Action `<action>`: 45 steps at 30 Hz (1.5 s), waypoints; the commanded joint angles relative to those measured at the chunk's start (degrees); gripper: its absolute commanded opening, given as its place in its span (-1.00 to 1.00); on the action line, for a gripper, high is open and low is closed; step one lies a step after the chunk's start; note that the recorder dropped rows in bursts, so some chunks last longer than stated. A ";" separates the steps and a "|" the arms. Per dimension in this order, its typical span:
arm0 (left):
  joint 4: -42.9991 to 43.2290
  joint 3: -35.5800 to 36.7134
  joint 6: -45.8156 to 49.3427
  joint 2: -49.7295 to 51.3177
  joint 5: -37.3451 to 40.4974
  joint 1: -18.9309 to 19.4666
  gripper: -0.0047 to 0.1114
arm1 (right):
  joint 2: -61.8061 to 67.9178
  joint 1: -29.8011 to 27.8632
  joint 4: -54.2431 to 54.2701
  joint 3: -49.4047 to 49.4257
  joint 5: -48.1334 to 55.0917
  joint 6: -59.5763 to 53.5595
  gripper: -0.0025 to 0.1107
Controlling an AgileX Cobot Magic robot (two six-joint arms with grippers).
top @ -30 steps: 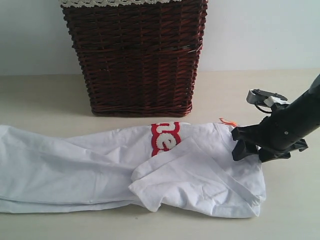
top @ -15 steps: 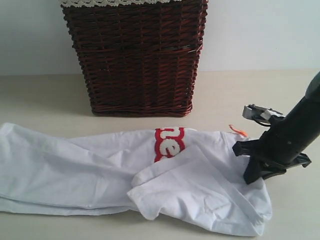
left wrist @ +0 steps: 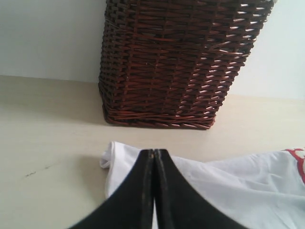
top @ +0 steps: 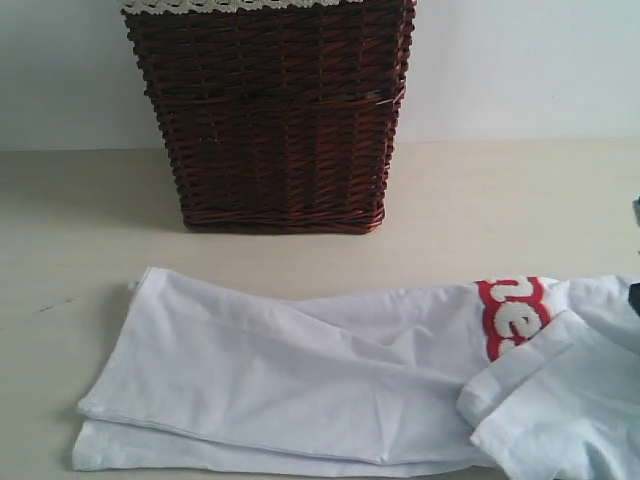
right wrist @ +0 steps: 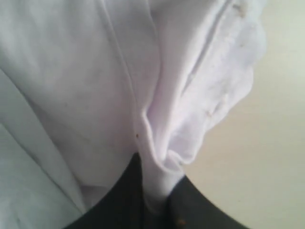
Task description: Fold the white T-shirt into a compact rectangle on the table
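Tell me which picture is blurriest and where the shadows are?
Right wrist view: blurriest, the white T-shirt fills it, too close to focus. Left wrist view: the wicker basket is crisp, the left gripper is a dark soft-edged shape. Exterior view: a soft shadow lies on the table beside the basket.

The white T-shirt (top: pixel 300 370) is showing plain white cloth, its fuzzy white lettering (top: pixel 512 318) outlined in thick red, while the table (top: pixel 500 200) is showing pale beige with a few tiny dark specks. The wicker basket (top: pixel 270 120) is displaying a dark reddish-brown weave under whitish lace trim (top: pixel 230 5), against an off-white wall (top: pixel 520 70). The left gripper (left wrist: pixel 153 160) and right gripper (right wrist: pixel 155 200) are both looking matte black.
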 commanded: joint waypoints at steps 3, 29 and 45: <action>-0.11 -0.03 0.20 -0.31 0.08 0.00 -0.92 | -3.92 -1.17 -1.24 -4.56 7.38 0.75 -0.96; -0.11 -0.03 0.20 -0.31 0.08 0.00 -0.92 | -10.61 36.63 42.72 -17.90 -4.22 -4.55 -0.96; -0.11 -0.03 0.20 -0.31 0.08 0.00 -0.92 | 23.52 54.11 48.66 -33.99 -13.10 -7.38 -0.13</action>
